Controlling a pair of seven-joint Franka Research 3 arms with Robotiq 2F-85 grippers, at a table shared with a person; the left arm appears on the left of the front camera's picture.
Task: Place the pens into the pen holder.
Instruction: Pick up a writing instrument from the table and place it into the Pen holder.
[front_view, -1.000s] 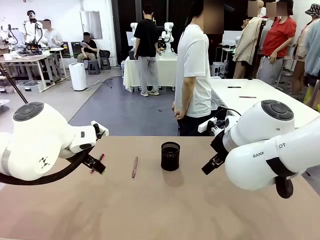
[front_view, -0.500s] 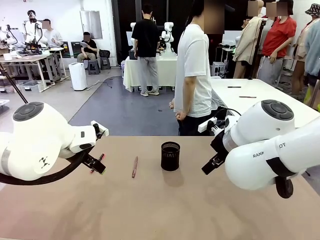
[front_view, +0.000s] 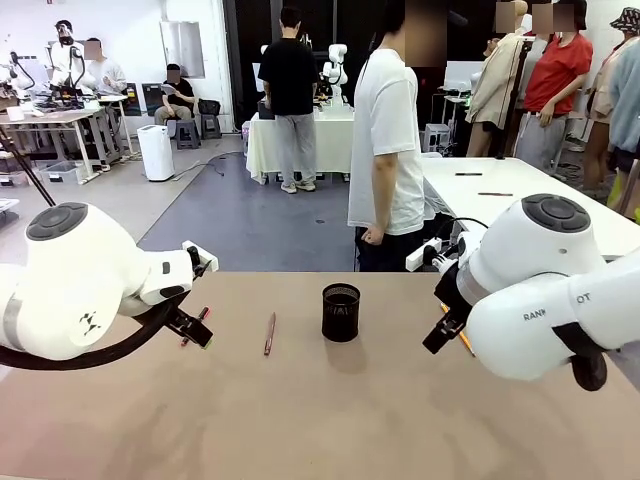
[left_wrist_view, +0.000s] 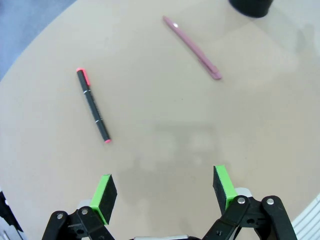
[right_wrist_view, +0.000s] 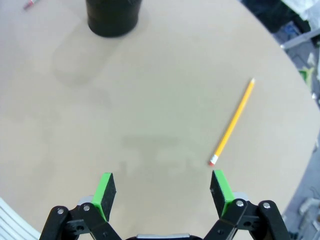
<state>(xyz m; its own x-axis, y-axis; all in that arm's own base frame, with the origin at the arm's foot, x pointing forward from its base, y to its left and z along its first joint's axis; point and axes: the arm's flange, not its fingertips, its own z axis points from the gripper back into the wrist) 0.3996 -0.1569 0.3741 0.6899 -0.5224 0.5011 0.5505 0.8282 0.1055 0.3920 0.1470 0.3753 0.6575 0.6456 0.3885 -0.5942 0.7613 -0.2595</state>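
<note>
While all three pens lie flat on the counter (front_view: 330, 420) and nothing sticks out of the upright pen holder (front_view: 341, 313) near its middle, the task looks not yet begun. The dark-red pen (front_view: 269, 334) lies just left of the holder, the red-and-black pen (left_wrist_view: 93, 106) farther left near the left fingers (left_wrist_view: 105, 194), and the yellow pencil (right_wrist_view: 232, 122) well to the holder's right, just ahead of the right fingers (right_wrist_view: 104, 194). Both pairs of fingers stand spread wide above the counter, grasping nothing. Each pen looks light, stiff and thin, likely to roll or pivot when pinched. I would take one near mid-length, fingers across the shaft, so it hangs balanced and can be tipped upright over the rim. The mesh cup seems light too and could topple if knocked. Against the earlier frame, the right arm has swung outward, uncovering the pencil in the front view. The left arm, pens and holder have not moved.
</note>
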